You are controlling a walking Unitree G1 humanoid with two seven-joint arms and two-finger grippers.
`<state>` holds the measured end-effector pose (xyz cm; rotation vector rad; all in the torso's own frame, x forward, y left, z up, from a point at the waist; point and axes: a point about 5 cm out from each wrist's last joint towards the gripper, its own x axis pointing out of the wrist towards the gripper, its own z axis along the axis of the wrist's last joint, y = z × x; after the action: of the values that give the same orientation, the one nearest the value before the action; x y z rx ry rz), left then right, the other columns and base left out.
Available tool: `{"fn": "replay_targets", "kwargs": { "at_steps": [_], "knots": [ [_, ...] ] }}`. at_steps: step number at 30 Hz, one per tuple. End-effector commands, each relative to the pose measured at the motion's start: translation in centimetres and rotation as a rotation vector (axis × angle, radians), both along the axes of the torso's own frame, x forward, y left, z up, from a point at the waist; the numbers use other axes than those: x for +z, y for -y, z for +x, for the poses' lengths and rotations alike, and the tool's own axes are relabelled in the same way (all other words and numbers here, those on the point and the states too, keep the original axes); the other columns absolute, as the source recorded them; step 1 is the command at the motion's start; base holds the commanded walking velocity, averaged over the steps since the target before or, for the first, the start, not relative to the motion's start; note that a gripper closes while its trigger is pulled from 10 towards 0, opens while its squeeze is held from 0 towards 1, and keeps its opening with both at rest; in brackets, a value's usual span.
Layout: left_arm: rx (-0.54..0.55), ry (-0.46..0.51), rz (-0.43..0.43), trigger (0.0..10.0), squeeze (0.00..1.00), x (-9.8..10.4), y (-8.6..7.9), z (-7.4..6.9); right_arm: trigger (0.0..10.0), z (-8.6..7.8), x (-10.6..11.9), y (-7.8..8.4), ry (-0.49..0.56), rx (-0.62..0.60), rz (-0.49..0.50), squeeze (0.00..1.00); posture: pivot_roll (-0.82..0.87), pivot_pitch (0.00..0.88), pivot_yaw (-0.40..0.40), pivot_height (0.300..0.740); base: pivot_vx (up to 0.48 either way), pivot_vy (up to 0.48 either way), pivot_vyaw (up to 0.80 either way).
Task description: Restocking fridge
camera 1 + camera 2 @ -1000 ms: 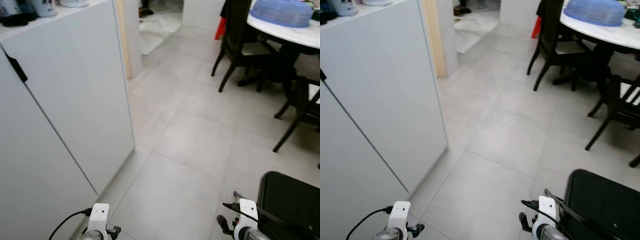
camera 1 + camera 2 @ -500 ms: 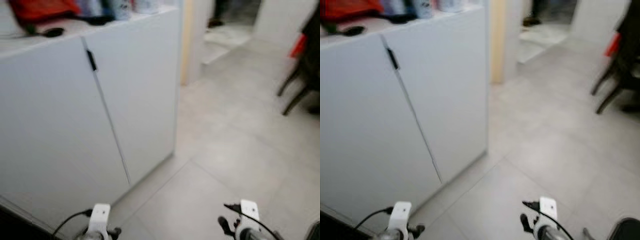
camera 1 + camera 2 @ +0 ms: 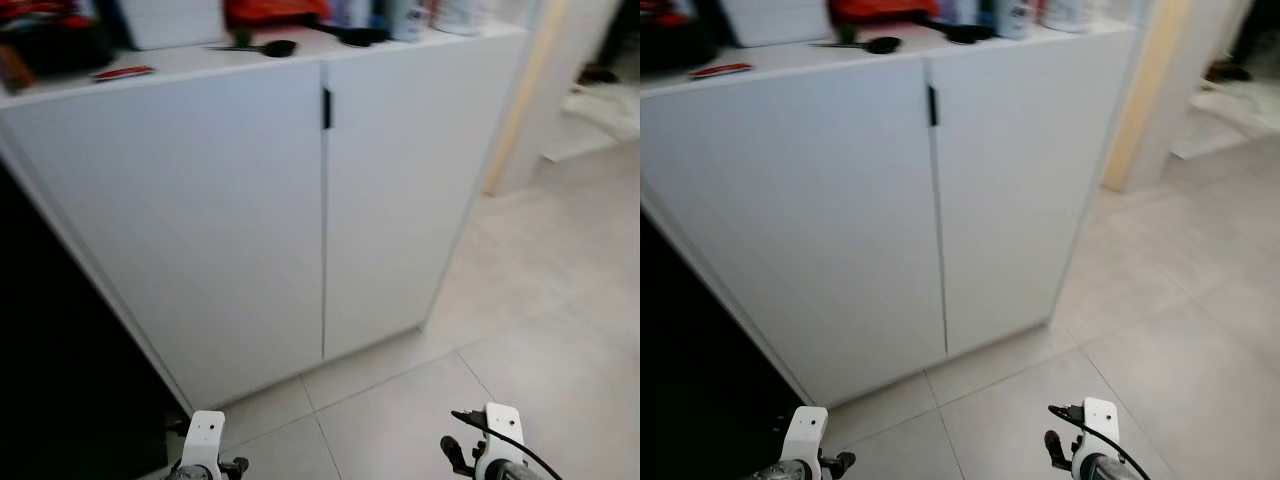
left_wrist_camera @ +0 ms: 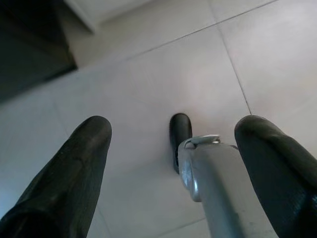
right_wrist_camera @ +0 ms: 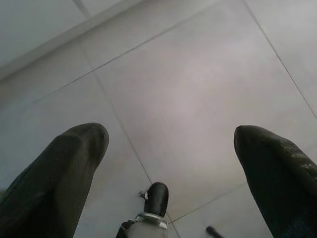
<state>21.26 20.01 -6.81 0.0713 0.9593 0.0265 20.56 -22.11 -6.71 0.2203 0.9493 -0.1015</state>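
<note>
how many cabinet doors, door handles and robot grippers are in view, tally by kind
cabinet doors: 2 (left door, right door)
door handles: 1 (black handle)
grippers: 2 (left gripper, right gripper), both hanging over the floor tiles
total: 5

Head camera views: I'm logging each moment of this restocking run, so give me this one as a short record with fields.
setting: tiled floor in a home
ahead: white cabinet, two doors shut, small black handle at the seam
on top: blurred clutter, including a red item and a black utensil
left of cabinet: dark surface, not identifiable
left pincer: open, hanging over floor, holding nothing
right pincer: open, hanging over floor, holding nothing
</note>
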Motion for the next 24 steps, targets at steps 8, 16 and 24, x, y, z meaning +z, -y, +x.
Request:
{"fn": "replay_targets", "kwargs": {
  "at_steps": [8,16,24],
  "knots": [
    [0.012,-0.027,-0.001,10.0,0.00,-0.29,-0.05,-0.49,10.0,0.12,0.04,-0.12,-0.003,0.008,0.001,0.00,0.08,0.000,-0.066,0.740,0.000,0.000,0.80],
    [0.014,-0.032,-0.001,10.0,0.00,-0.30,-0.03,-0.49,10.0,0.10,0.03,-0.05,-0.010,0.002,-0.003,0.00,0.08,0.000,-0.068,0.740,0.000,0.000,0.80],
    [0.020,-0.033,-0.005,10.0,0.00,-0.31,-0.03,-0.50,10.0,0.00,-0.04,0.02,-0.022,-0.025,-0.007,0.00,0.08,0.000,-0.070,0.740,0.000,0.000,0.00]
  ]
}}
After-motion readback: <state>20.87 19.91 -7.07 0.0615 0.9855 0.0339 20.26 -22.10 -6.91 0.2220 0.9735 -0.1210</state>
